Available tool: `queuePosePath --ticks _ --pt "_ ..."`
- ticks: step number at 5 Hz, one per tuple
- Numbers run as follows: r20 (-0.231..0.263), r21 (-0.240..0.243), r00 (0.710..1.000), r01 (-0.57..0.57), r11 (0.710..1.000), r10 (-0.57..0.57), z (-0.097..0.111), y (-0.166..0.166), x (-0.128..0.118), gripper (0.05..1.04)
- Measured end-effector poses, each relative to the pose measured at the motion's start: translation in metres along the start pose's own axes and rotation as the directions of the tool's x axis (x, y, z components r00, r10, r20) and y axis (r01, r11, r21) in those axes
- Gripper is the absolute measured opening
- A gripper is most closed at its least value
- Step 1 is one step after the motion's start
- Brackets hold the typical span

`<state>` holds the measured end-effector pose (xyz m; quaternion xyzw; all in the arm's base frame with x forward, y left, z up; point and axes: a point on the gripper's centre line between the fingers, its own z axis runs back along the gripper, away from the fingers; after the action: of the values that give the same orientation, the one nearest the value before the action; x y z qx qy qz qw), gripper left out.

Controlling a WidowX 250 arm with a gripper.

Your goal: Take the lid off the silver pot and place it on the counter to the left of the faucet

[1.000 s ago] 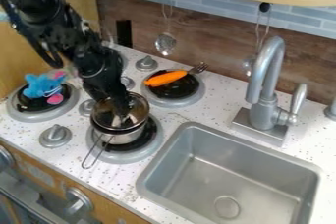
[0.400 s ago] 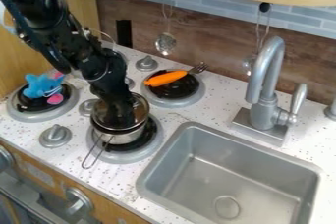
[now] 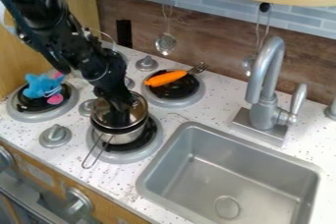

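The black gripper [image 3: 119, 112] points down into the mouth of a small metal pot [image 3: 126, 137], its tip at the pot's opening. The pot stands on the front right burner [image 3: 146, 155], its wire handle toward the front. An orange carrot [image 3: 165, 78] and a fork [image 3: 198, 68] lie on the back right burner [image 3: 185, 101]. A blue plush toy [image 3: 42, 86] with pink parts sits on the left burner [image 3: 29, 115].
A grey sink [image 3: 226, 179] is at the lower right, with a faucet [image 3: 266, 85] behind it. Grey knobs [image 3: 56, 135] stand among the burners. A slotted ladle [image 3: 165, 43] hangs on the back wall.
The arm has shifted and turned a little over the pot; a pale patch seen at the gripper's tip a second ago no longer shows. Pot, carrot and toy have kept their places.
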<state>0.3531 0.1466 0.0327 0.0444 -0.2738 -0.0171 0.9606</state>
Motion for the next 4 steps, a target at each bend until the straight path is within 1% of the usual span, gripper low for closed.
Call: queuePosePath --ticks 1,2,3,4 --pt "-0.004 0.011 1.0 0.019 1.0 -0.019 0.0 -0.001 -0.001 0.311" --pt "-0.035 0.053 0.998 0.061 0.997 -0.059 0.003 0.0 -0.002 0.311" --pt "-0.014 0.065 0.998 0.057 0.996 -0.056 0.013 0.01 0.0 0.311" --pt "0.045 0.057 0.997 0.053 0.997 -0.056 0.03 0.008 0.018 0.311"
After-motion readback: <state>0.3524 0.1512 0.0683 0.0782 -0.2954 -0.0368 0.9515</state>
